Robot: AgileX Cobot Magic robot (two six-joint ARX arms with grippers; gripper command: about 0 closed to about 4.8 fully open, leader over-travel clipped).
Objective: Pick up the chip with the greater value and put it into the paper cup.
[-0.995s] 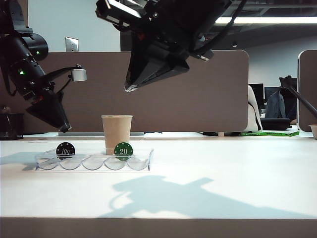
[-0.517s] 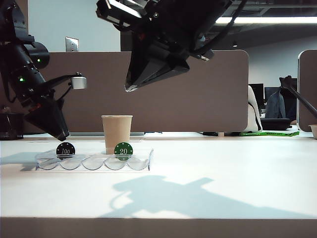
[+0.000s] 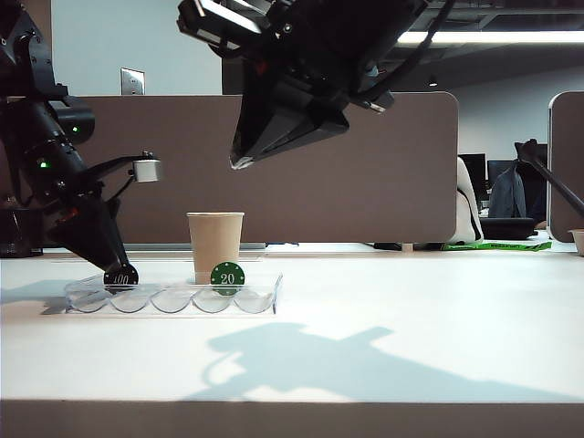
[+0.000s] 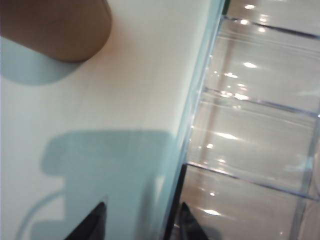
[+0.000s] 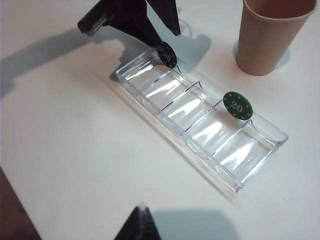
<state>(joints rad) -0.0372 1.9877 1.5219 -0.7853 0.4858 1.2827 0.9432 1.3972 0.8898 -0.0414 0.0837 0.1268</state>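
Jaws of the left gripper (image 5: 167,37) are part open astride the round black "100" chip (image 5: 167,54) upright in the clear ridged plastic tray (image 5: 200,117). Right gripper (image 3: 239,162), high above the tapered tan paper cup (image 3: 215,245), points down; its jaws are shut.

Bright overhead light throws soft grey shadows across the white table (image 3: 383,319). Glare streaks the clear tray (image 5: 200,125). The left wrist view is blurred.

Left gripper (image 5: 161,31) jaws spread, straddling black 100 chip (image 5: 167,54) at end of clear tray (image 5: 210,150) — one finger outside the back wall, one inside. Paper cup (image 3: 215,245) stands just behind tray, mouth open and unblocked from above. Green 20 chip (image 3: 227,276) upright three slots over, apart. Right gripper (image 3: 239,162) hangs high above cup — lane between stays clear.
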